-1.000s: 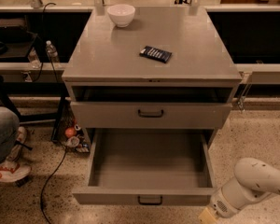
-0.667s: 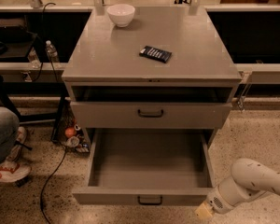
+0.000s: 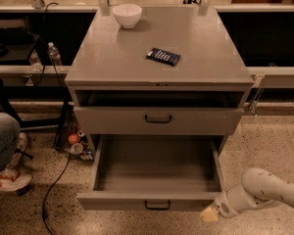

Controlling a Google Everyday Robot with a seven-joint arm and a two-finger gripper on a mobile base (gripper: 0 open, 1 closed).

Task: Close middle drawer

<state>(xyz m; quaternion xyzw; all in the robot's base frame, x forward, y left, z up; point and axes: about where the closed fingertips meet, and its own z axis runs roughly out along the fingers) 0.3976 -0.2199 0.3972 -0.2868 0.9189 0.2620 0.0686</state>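
Note:
The middle drawer point(image 3: 154, 180) is the wide grey one pulled far out at the bottom of the grey cabinet point(image 3: 159, 43). Its long tray is empty. Its low front panel carries a small dark bar handle point(image 3: 157, 205) at its centre. Above it sits a taller-fronted grey drawer point(image 3: 112, 121) with a bigger handle, nearly pushed in. My gripper point(image 3: 209, 214) is at the end of the white arm point(image 3: 264, 190), low at the lower right. It is just outside the right front corner of the open drawer's front panel.
A white bowl point(image 3: 127, 14) and a dark flat packet point(image 3: 163, 56) lie on the cabinet top. A person's leg and shoe point(image 3: 5, 175) are at the left. A black cable point(image 3: 56, 185) and small items lie on the floor left of the drawer. A water bottle point(image 3: 54, 54) stands at the back left.
My arm and gripper have moved left and slightly down, closer to the right front corner of the open drawer. The drawer has moved slightly inward.

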